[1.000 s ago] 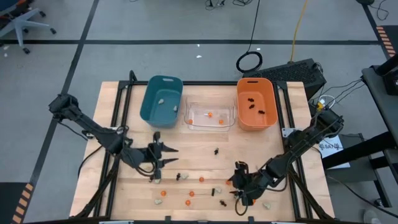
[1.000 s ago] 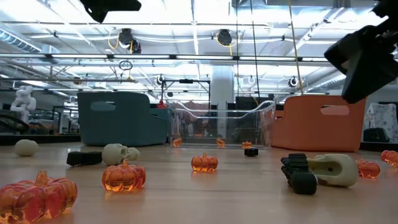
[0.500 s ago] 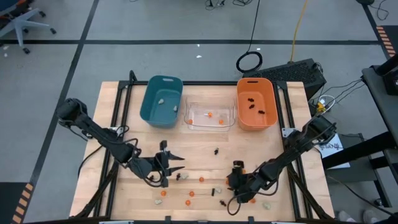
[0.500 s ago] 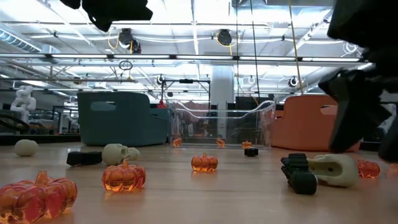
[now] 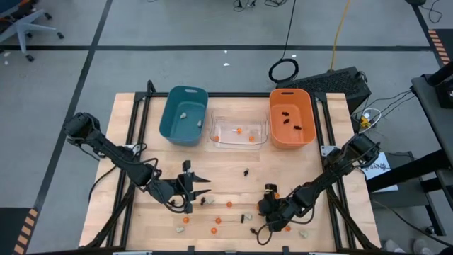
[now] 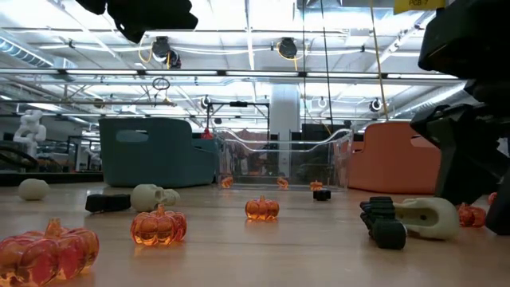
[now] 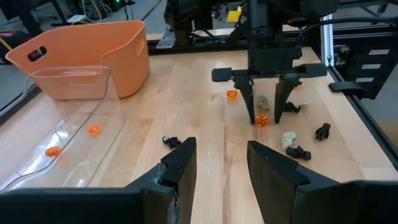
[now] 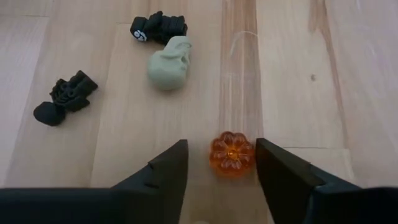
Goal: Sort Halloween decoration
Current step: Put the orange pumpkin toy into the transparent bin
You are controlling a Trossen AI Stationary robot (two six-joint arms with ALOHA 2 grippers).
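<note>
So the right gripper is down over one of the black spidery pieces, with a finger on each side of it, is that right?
Not quite. In the right wrist view the right gripper is down with a finger on each side of a small orange pumpkin, not a black piece. The black pieces lie farther off on the table.

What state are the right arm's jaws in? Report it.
Open. The right gripper has its jaws on either side of an orange pumpkin on the table, with a gap showing only on the left side.
</note>
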